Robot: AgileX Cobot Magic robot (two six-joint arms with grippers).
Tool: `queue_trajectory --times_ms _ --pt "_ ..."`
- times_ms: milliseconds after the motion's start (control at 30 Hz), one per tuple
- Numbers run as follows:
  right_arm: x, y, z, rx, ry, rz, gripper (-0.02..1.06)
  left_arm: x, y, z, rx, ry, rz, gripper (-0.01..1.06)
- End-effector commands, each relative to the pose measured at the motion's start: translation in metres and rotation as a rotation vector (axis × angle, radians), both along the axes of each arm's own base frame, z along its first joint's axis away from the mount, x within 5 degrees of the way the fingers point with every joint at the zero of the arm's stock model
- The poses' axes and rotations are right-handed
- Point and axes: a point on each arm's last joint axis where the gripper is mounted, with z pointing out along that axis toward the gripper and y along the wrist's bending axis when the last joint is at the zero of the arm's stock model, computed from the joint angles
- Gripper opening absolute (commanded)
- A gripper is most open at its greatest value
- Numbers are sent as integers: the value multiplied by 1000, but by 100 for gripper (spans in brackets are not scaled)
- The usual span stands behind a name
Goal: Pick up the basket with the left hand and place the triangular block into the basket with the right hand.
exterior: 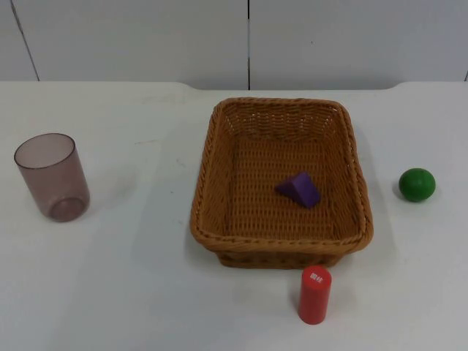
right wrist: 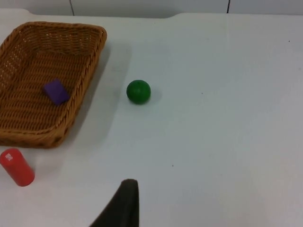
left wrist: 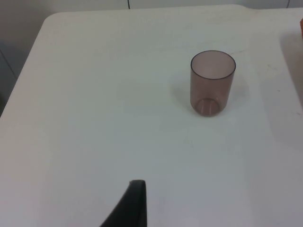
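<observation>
On the white table top [exterior: 131, 292] the brown woven wicker basket [exterior: 219, 146] sits flat near the middle, and the purple triangular block [exterior: 298, 189] already lies on its floor, toward the side facing the green ball [exterior: 417, 184]. Judged from this, the placing looks done and both arms wait well back. The left gripper [left wrist: 135, 208] hangs over bare table near the translucent brown plastic cup [left wrist: 212, 82]; the right gripper [right wrist: 124, 205] hangs over bare table, well apart from the ball [right wrist: 138, 91] and the basket [right wrist: 90, 33]. Whether either pincer is open or closed cannot be told, since one dark fingertip is all that appears of each.

If the left arm is to take the basket again, the rim on the cup's side is the sensible hold: pinch the wall squarely and lift level, so the block [right wrist: 56, 91] does not slide.

Counted: one basket, one triangular block, one cup [exterior: 52, 176], one green ball, one red cylinder [exterior: 314, 295] standing just beside the basket's near wall.
</observation>
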Motion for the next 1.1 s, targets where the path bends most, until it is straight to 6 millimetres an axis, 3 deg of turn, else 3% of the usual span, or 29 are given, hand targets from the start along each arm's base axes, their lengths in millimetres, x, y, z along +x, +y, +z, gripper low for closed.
queue_trajectory --times_ms 0,200,1067 --pt "0 -2 0 -5 -8 -18 105 0 0 0 -6 -10 4 105" --pt "0 -7 1 20 -11 -94 105 0 0 0 -6 -10 4 105" --pt "0 -6 1 -36 -10 -53 105 0 0 0 -6 -10 4 105"
